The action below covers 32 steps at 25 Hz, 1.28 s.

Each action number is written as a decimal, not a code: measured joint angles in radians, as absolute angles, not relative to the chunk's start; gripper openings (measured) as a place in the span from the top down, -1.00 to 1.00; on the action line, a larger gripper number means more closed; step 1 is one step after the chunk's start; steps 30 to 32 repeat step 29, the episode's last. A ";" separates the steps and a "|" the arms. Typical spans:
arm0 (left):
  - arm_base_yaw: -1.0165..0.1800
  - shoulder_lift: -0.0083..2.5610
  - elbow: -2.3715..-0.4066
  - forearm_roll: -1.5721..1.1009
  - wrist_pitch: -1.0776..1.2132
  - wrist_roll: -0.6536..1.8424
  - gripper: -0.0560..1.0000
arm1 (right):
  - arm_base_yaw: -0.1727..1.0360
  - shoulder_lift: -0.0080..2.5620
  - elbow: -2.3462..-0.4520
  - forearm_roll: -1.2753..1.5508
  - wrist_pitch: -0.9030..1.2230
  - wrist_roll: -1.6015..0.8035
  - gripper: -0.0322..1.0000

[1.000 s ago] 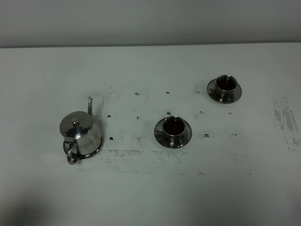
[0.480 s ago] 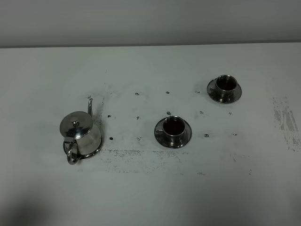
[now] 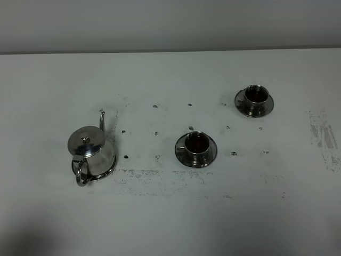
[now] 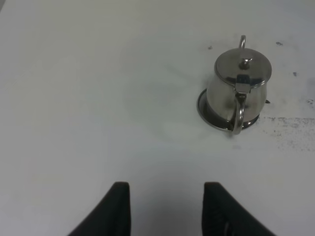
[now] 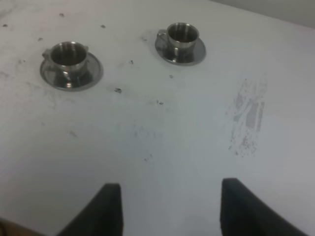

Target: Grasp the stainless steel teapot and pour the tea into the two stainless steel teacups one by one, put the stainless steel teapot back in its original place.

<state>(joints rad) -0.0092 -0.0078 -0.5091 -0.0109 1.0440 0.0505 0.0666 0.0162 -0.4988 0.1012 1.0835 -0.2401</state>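
The stainless steel teapot (image 3: 90, 152) stands upright on its round steel tray (image 3: 110, 169) at the left of the table, handle toward the front, spout toward the back. It also shows in the left wrist view (image 4: 239, 86), with the tray (image 4: 203, 105) under it. Two steel teacups on saucers stand to the right: one mid-table (image 3: 196, 145) (image 5: 69, 56), one further back right (image 3: 254, 96) (image 5: 182, 35). My left gripper (image 4: 165, 206) is open and empty, well short of the teapot. My right gripper (image 5: 167, 209) is open and empty, short of the cups. Neither gripper shows in the exterior view.
The white table (image 3: 170, 213) has dark specks around the cups and a smudged patch at the right (image 3: 324, 136) (image 5: 248, 115). A grey wall runs along the table's back edge (image 3: 170, 51).
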 joint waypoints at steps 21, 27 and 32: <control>-0.009 -0.008 -0.509 -0.011 1.043 0.051 0.26 | 0.067 0.016 -0.499 0.101 1.083 -0.240 0.10; -0.009 -0.008 -0.509 -0.011 1.043 0.051 0.26 | 0.067 0.016 -0.499 0.101 1.083 -0.240 0.10; -0.009 -0.008 -0.509 -0.011 1.043 0.051 0.26 | 0.067 0.016 -0.499 0.101 1.083 -0.240 0.10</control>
